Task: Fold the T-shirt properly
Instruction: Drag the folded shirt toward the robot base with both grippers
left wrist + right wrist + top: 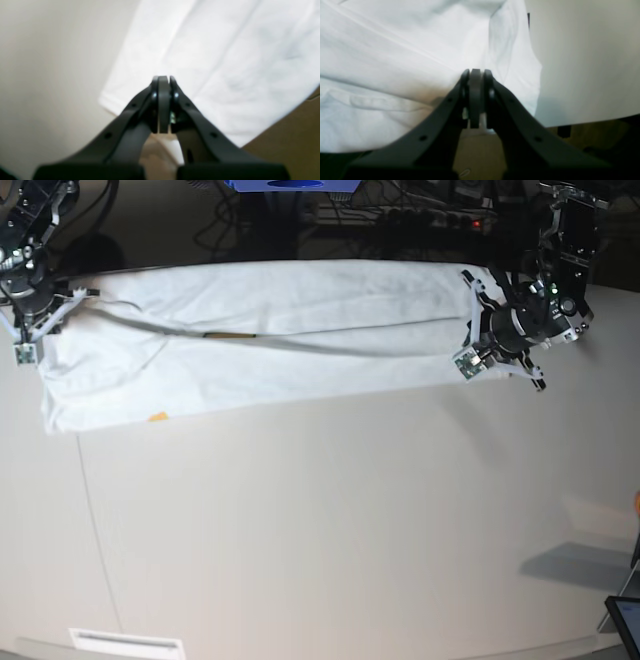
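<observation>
Lying along the far edge of the pale table (330,520): a white T-shirt (260,340), folded into a long band. Hovering at either end, left gripper (163,77) and right gripper (475,71), jaws clenched, apparently on nothing. Likely handling as light, soft and limp; pinching corners and hems probably serving best.
</observation>
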You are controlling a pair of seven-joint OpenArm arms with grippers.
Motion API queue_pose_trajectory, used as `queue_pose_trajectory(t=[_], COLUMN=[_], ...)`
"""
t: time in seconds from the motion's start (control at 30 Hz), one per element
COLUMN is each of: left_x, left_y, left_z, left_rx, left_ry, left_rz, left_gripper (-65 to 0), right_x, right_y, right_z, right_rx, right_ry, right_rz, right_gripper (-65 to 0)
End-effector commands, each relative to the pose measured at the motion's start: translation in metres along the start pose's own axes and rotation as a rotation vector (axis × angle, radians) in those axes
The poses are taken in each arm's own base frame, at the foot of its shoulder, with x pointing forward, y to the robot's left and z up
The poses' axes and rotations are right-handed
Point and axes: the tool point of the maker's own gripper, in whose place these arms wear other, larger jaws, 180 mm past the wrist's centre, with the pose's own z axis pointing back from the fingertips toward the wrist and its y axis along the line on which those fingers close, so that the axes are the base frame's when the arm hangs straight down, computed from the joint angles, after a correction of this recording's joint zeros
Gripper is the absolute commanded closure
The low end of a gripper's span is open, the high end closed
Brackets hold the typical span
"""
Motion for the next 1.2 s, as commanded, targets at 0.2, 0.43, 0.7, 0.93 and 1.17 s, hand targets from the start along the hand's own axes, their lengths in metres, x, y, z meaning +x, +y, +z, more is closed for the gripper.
queue_pose_trajectory(t=[0.2, 0.43, 0.7, 0.93, 1.17], left_x=[-0.02, -0.033, -0.018, 0.007, -0.012], left_y=[0.069, 0.087, 0.072, 0.041, 0.006], left_z=[0.034, 0.049, 0.043, 0.039, 0.02], left_rx=[0.242, 0.314, 0.342, 0.309, 0.259], left_ry=[-0.016, -0.014, -0.208, -0.418, -0.286], left_rz=[0.177, 0.239, 0.443, 0.505, 0.471], left_gripper=[0.0, 0.0, 0.0, 0.0, 0.0], right_x=[0.012, 0.022, 0.072, 0.064, 0.051], right_y=[-0.027, -0.066, -0.002, 0.031, 0.027], right_z=[0.015, 0.025, 0.035, 0.032, 0.014], right_rx=[-0.134, -0.296, -0.05, 0.077, 0.08], right_ry=[-0.034, -0.099, -0.437, -0.423, -0.319], right_rz=[-0.136, -0.318, 0.04, 0.108, 0.101], right_gripper=[-35.3, -36.0, -21.0, -1.3, -1.0])
